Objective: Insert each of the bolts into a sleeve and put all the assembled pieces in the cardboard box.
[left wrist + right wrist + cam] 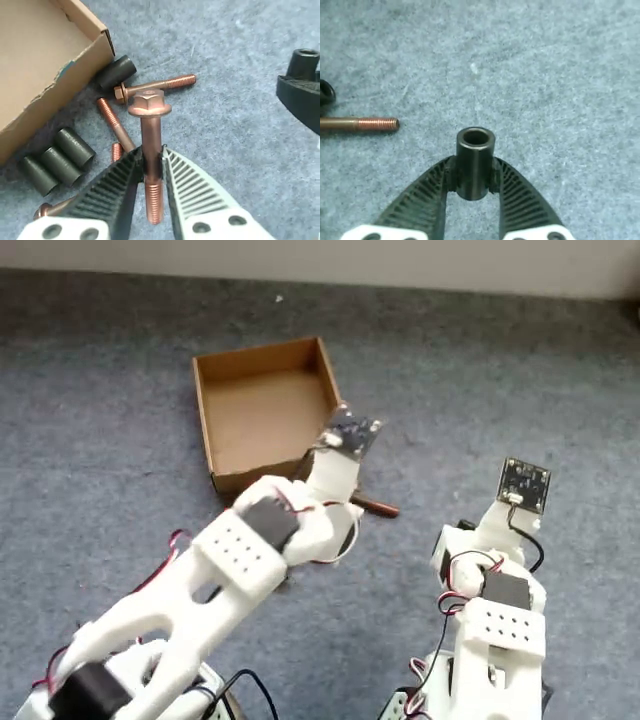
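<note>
My left gripper (151, 162) is shut on a copper bolt (150, 145), gripping its shank with the hex head pointing away from the wrist. Below it lie more copper bolts (156, 86) and several black sleeves (59, 161) on the grey carpet beside the cardboard box (45, 65). My right gripper (473, 172) is shut on a black sleeve (474, 161), its open bore facing outward. In the high view the left arm (335, 455) hangs by the box's (262, 410) near right corner, and the right arm (520, 490) is further right.
One bolt (378, 506) pokes out from under the left arm in the high view. A bolt's threaded end (367, 124) lies on the carpet near my right gripper. The right gripper with its sleeve (302, 85) shows at the edge of the left wrist view.
</note>
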Controlling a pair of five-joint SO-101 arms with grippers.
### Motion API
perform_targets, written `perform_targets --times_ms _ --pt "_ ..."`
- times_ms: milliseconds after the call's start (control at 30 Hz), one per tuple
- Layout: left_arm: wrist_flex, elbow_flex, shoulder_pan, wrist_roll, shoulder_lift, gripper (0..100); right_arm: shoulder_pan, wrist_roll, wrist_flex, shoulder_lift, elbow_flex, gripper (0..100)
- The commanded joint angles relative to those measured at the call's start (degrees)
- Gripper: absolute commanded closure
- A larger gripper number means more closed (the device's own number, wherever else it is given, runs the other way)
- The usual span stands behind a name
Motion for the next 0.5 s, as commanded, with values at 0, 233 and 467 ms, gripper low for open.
perform_targets --times_ms 0,233,467 --pt "-6.1 7.7 -1.6 -1.1 -16.8 99 -3.1 -0.3 -0.7 -1.5 -0.7 99.3" --pt "-15.2 21.2 -6.8 -1.1 -36.4 99 -8.0 2.2 2.2 -2.2 -3.8 99.3" --pt "-16.4 28.2 -7.4 -1.1 -51.5 99 -15.3 2.5 7.5 -14.5 -5.8 99.3"
